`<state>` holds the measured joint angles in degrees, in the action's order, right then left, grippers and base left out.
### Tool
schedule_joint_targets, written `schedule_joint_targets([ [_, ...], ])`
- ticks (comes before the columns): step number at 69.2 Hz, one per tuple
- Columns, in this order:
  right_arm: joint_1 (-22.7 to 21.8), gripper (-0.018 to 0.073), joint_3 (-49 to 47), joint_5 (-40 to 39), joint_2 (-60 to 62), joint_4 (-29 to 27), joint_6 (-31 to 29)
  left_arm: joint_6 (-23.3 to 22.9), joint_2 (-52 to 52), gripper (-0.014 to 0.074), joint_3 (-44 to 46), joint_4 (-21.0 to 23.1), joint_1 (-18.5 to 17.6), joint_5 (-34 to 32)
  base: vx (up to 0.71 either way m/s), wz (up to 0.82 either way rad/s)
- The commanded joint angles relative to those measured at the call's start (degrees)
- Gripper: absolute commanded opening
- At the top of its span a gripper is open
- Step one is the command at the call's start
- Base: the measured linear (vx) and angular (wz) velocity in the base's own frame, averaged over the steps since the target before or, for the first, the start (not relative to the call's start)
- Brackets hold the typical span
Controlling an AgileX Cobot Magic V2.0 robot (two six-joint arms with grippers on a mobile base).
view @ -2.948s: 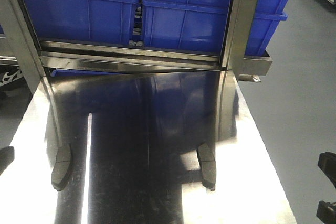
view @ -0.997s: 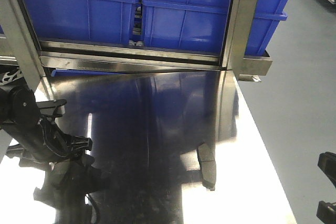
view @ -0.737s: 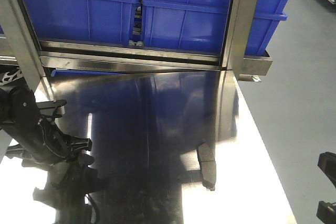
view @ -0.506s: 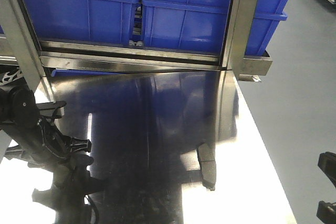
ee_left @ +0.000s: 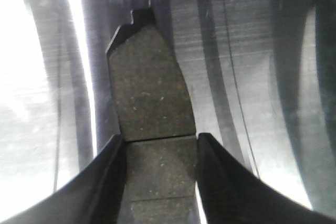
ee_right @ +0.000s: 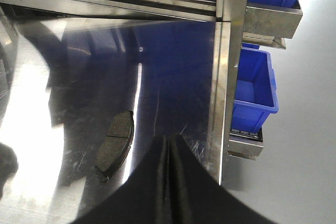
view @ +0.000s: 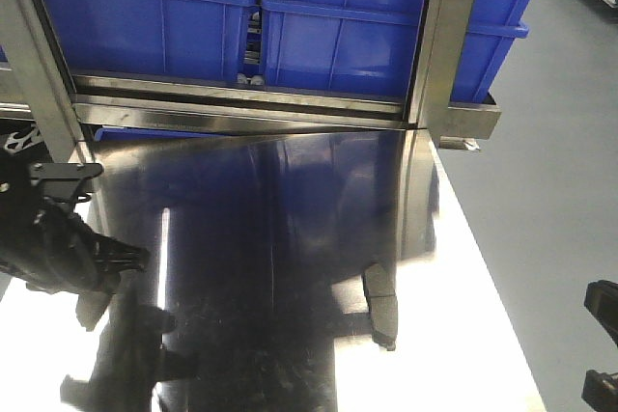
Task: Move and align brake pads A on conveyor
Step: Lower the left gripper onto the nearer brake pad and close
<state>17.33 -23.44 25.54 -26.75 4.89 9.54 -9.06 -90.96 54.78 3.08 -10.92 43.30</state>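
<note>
One grey brake pad (ee_left: 149,98), with a thin groove across it, sits lengthwise between the fingers of my left gripper (ee_left: 160,137), which is shut on its near half. In the front view my left arm (view: 58,248) hangs over the left side of the shiny steel table (view: 290,219). A second brake pad (view: 381,308) lies flat on the table's right side, and the same brake pad (ee_right: 115,142) shows in the right wrist view, left of my right gripper (ee_right: 169,140), which is shut and empty. The conveyor is out of view.
Blue bins (view: 328,26) stand on a steel shelf (view: 241,108) behind the table, and a steel post (view: 439,45) rises at its back right corner. A smaller blue bin (ee_right: 254,90) stands beyond the table's right edge. Grey floor (view: 550,200) lies to the right.
The left arm came in over the left brake pad. In the last half second it drew back to the left and up, and the pad no longer lies where it was.
</note>
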Motion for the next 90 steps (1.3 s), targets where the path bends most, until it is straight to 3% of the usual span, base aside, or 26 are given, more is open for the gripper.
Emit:
schedule_joint_targets([
  [1, -0.2, -0.0010, -1.7, -4.0, -0.2, 0.6, -0.7, 0.0, 7.2, 0.0139, -2.0, -0.4, -0.6, -4.0, 0.00, 0.00],
  [21, -0.2, -0.0009, -1.7, -4.0, -0.2, 0.6, -0.7, 2.2, 29.0, 0.0139, -14.7, -0.3, -0.6, -9.5, 0.00, 0.00],
  [42, -0.2, -0.0009, -1.7, -4.0, -0.2, 0.6, -0.7, 2.3, 45.2, 0.0139, -16.5, -0.4, -0.6, -8.9, 0.00, 0.00],
  [60, -0.2, -0.0009, -1.7, -4.0, -0.2, 0.6, -0.7, 2.3, 51.4, 0.0139, -16.5, -0.4, -0.6, -8.9, 0.00, 0.00],
  [90, -0.2, -0.0009, -1.7, -4.0, -0.2, 0.6, -0.7, 2.3, 51.7, 0.0139, -16.4, -0.4, -0.6, -9.0, 0.00, 0.00],
])
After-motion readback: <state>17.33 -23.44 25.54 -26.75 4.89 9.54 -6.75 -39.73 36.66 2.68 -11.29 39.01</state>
